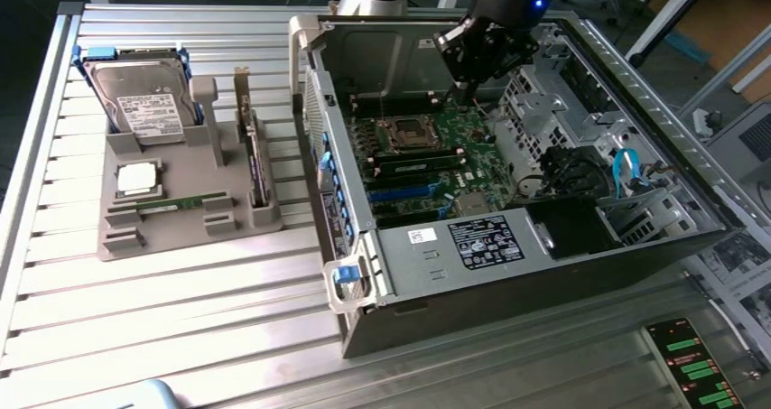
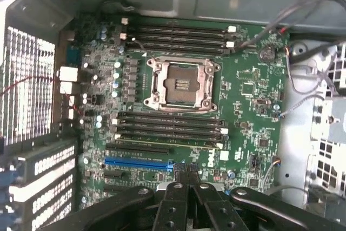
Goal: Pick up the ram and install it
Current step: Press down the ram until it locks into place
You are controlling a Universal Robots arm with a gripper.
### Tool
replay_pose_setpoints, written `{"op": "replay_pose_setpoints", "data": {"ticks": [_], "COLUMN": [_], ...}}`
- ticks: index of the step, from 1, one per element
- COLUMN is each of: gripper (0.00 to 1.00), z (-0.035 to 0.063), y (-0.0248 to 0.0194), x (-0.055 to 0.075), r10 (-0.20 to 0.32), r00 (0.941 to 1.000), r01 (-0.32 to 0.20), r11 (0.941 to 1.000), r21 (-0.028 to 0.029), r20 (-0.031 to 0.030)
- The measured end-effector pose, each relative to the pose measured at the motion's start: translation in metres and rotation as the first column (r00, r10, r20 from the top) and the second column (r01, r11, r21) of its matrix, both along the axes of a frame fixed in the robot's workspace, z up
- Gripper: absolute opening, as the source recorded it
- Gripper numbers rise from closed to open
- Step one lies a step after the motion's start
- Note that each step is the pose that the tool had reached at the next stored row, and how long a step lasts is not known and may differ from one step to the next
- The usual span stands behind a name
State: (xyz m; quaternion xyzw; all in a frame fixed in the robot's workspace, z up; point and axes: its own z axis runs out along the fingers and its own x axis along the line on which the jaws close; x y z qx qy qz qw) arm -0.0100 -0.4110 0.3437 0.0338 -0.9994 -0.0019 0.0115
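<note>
The ram is a thin green stick lying flat in the grey holder on the exterior view's left, in front of the silver processor chip. My gripper hangs inside the open computer case, well away from the holder, above the motherboard just beyond the processor socket. In the wrist view the gripper is shut with nothing between its fingers, over the board's edge near the blue slot. The black memory slots lie beside the empty socket.
The holder also carries a hard drive and an upright expansion card. The case's walls, a drive cage and loose cables crowd the exterior view's right. The slatted metal table surrounds both.
</note>
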Motion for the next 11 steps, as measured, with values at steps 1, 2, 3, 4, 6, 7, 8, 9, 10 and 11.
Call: {"op": "replay_pose_setpoints", "data": {"ticks": [1, 2, 3, 4, 6, 7, 8, 9, 10, 11], "gripper": [0.10, 0.10, 0.10, 0.10, 0.10, 0.10, 0.10, 0.10, 0.10, 0.10], "z": [0.0000, 0.0000, 0.0000, 0.0000, 0.0000, 0.0000, 0.0000, 0.0000, 0.0000, 0.0000], "y": [0.0000, 0.0000, 0.0000, 0.0000, 0.0000, 0.0000, 0.0000, 0.0000, 0.0000, 0.0000], "x": [0.0000, 0.0000, 0.0000, 0.0000, 0.0000, 0.0000, 0.0000, 0.0000, 0.0000, 0.0000], "r10": [0.000, 0.000, 0.000, 0.000, 0.001, 0.004, 0.006, 0.009, 0.012, 0.014], "r00": [1.0000, 1.0000, 1.0000, 1.0000, 1.0000, 1.0000, 1.0000, 1.0000, 0.9999, 0.9999], "r01": [0.000, 0.000, 0.000, 0.000, -0.001, -0.004, -0.006, -0.009, -0.012, -0.014], "r11": [1.0000, 1.0000, 1.0000, 1.0000, 1.0000, 1.0000, 1.0000, 1.0000, 0.9999, 0.9999], "r21": [0.0001, 0.0000, 0.0000, 0.0000, 0.0000, 0.0000, 0.0000, 0.0000, -0.0001, -0.0001], "r20": [0.0000, 0.0000, 0.0000, 0.0000, 0.0000, 0.0000, 0.0000, 0.0000, 0.0000, 0.0000]}}
